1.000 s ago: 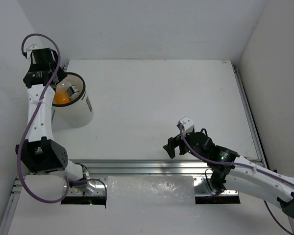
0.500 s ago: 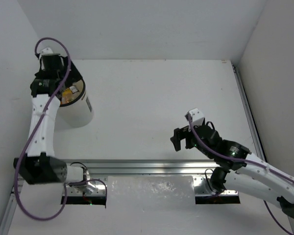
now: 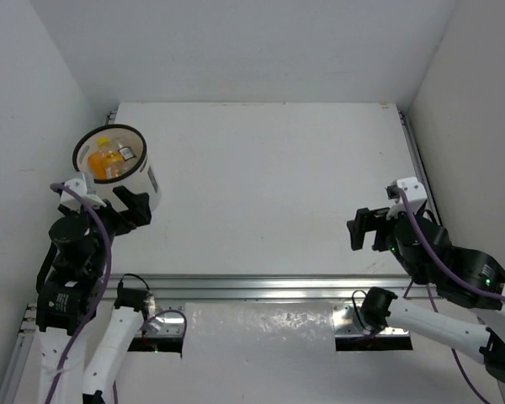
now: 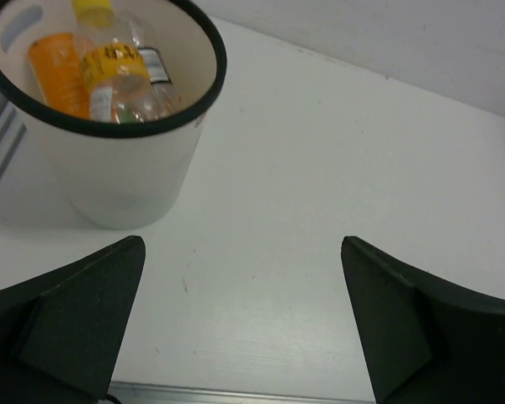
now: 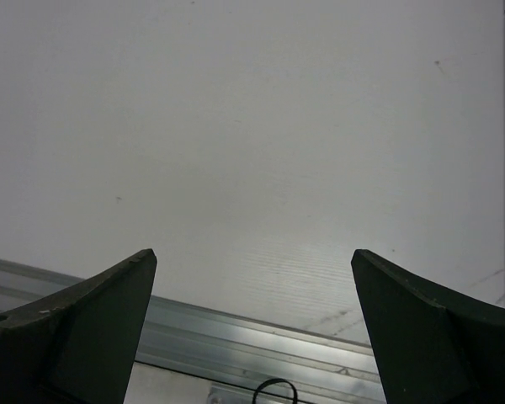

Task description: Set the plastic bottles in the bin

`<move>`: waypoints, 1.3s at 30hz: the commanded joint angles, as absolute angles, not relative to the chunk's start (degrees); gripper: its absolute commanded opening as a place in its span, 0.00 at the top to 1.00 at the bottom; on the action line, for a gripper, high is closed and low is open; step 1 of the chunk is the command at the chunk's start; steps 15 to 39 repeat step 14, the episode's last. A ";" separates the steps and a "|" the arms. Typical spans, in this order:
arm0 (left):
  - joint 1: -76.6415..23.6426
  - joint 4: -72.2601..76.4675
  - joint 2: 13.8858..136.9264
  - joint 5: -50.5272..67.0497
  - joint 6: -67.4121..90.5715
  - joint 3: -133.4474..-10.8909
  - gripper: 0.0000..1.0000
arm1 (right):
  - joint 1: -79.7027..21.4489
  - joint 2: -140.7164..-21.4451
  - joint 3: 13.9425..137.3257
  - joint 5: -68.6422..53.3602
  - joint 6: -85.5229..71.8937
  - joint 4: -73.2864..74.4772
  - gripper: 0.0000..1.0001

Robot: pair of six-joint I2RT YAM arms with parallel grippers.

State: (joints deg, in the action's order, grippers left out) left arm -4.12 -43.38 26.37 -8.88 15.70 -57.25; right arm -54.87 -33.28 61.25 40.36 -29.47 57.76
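The white bin (image 3: 135,192) with its black rim stands at the table's far left. Inside it lie plastic bottles (image 3: 109,157). The left wrist view shows an orange one (image 4: 57,77) and a clear one with a yellow cap and label (image 4: 114,74) among them. My left gripper (image 3: 131,207) hangs just in front of the bin, open and empty, its fingers wide over bare table (image 4: 242,242). My right gripper (image 3: 366,229) is at the near right, also open and empty (image 5: 253,252). No bottle shows on the table.
An aluminium rail (image 3: 261,286) runs along the near edge of the table, also in the right wrist view (image 5: 236,332). Another rail (image 3: 421,177) lines the right side. White walls close in the left, back and right.
The left arm has pulled back from above the bin toward the near edge, and its jaws have opened. The right arm has swung right and back.
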 commanded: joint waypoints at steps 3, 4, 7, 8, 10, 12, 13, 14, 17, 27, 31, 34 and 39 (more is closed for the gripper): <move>-4.13 -45.61 19.43 -4.84 16.08 -54.76 0.00 | -54.84 -28.92 62.49 46.31 -26.02 63.81 0.01; -4.13 -45.53 17.94 -4.22 15.91 -54.58 0.00 | -54.84 -27.52 61.79 47.36 -25.84 63.55 0.01; -4.13 -45.53 17.32 -4.13 16.00 -54.32 0.00 | -54.76 -25.58 60.39 47.73 -24.17 61.35 0.01; -4.13 -45.61 17.75 -4.22 16.08 -54.32 0.00 | -54.84 -25.23 59.68 47.81 -24.26 60.91 0.01; -4.13 -45.62 18.28 -4.22 16.17 -54.32 0.00 | -54.76 -25.05 58.98 48.07 -24.61 60.64 0.01; -4.13 -45.70 18.63 -4.22 16.17 -54.32 0.00 | -54.76 -25.48 58.10 48.43 -25.22 60.99 0.01; -4.13 -45.70 18.46 -4.39 16.17 -54.32 0.00 | -54.84 -25.75 57.83 48.51 -25.49 61.17 0.01; -4.13 -45.70 18.46 -4.48 16.26 -54.40 0.00 | -54.76 -26.01 57.92 48.69 -25.66 61.43 0.01; -4.13 -45.70 18.46 -4.48 16.26 -54.40 0.00 | -54.76 -26.01 57.92 48.69 -25.66 61.43 0.01; -4.13 -45.70 18.46 -4.48 16.26 -54.40 0.00 | -54.76 -26.01 57.92 48.69 -25.66 61.43 0.01; -4.13 -45.70 18.46 -4.48 16.26 -54.40 0.00 | -54.76 -26.01 57.92 48.69 -25.66 61.43 0.01; -4.13 -45.70 18.46 -4.48 16.26 -54.40 0.00 | -54.76 -26.01 57.92 48.69 -25.66 61.43 0.01; -4.13 -45.70 18.46 -4.48 16.26 -54.40 0.00 | -54.76 -26.01 57.92 48.69 -25.66 61.43 0.01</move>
